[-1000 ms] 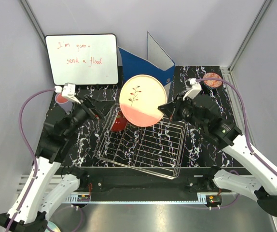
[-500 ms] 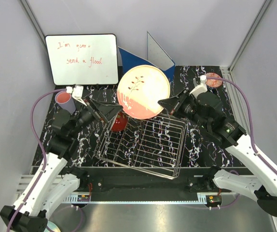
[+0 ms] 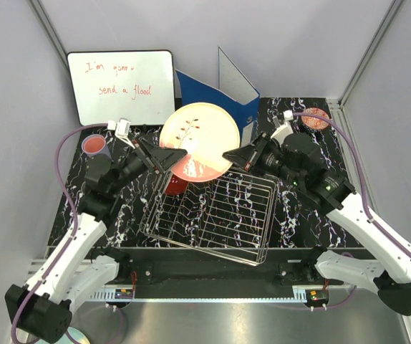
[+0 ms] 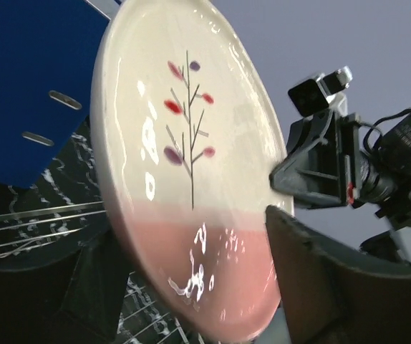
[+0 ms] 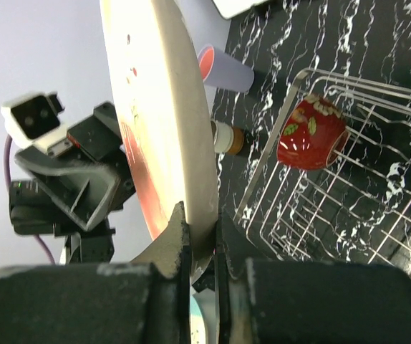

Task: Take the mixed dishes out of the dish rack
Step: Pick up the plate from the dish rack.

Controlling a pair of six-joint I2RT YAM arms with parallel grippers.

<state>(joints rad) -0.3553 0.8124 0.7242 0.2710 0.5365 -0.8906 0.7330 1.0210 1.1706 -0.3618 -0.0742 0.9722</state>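
The cream-and-pink plate [image 3: 198,140] with a sprig drawing is held on edge in the air above the back left of the silver wire dish rack [image 3: 213,215]. My right gripper [image 3: 228,156] is shut on its right rim, which the right wrist view [image 5: 200,240] shows pinched between the jaws. My left gripper [image 3: 170,158] is open at the plate's left edge, with one finger on each side of the plate [image 4: 191,179]. A red-patterned bowl [image 3: 175,185] lies in the rack's back left corner [image 5: 309,136].
A lavender cup [image 3: 93,147] stands on the table at the far left, and a cream-brown cup [image 5: 227,137] lies beside it. A patterned bowl [image 3: 315,118] sits at the back right. A whiteboard [image 3: 123,86] and a blue binder [image 3: 230,100] stand at the back.
My right gripper lifted the plate and carried it left. My left gripper moved right until its open jaws straddled the plate's left edge.
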